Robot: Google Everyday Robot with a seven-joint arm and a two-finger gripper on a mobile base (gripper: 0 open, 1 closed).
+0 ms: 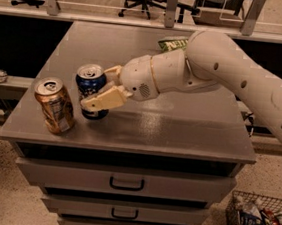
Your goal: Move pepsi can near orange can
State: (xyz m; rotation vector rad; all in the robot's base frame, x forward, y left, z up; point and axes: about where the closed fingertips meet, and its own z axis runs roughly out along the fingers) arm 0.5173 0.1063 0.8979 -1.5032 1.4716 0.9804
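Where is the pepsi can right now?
In the camera view the pepsi can is at the front left of the cabinet top, between the fingers of the opening gripper, just right of the orange can, not touching it.

A single camera looks steeply down from above and in front of the grey flat worktop (179, 133), facing its far edge. It is close enough that the front edge and the grey drawers (126, 183) fill the lower frame. The cream pincer (96, 88) sits near the front-left corner, opening around the dark blue pepsi can (89, 82).
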